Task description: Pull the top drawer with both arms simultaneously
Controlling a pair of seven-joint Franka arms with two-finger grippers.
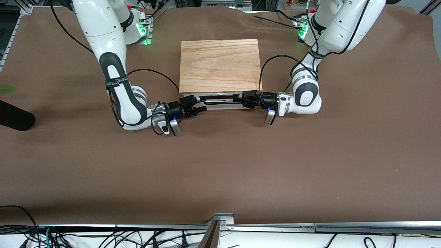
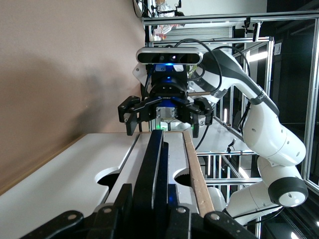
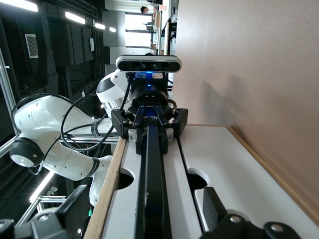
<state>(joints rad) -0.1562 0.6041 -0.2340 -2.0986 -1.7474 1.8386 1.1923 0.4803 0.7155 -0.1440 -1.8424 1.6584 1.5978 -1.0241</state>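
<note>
Gripped the top drawer point(image 1: 220, 105) by its handle point(image 1: 222, 100): left gripper point(image 1: 248, 99) clenched on one end, right gripper point(image 1: 193, 103) spread at the other, for an even pull.

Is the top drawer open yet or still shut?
Barely open, if at all: the top drawer front shows just past the cabinet's wooden top, with no reddish interior visible.
</note>
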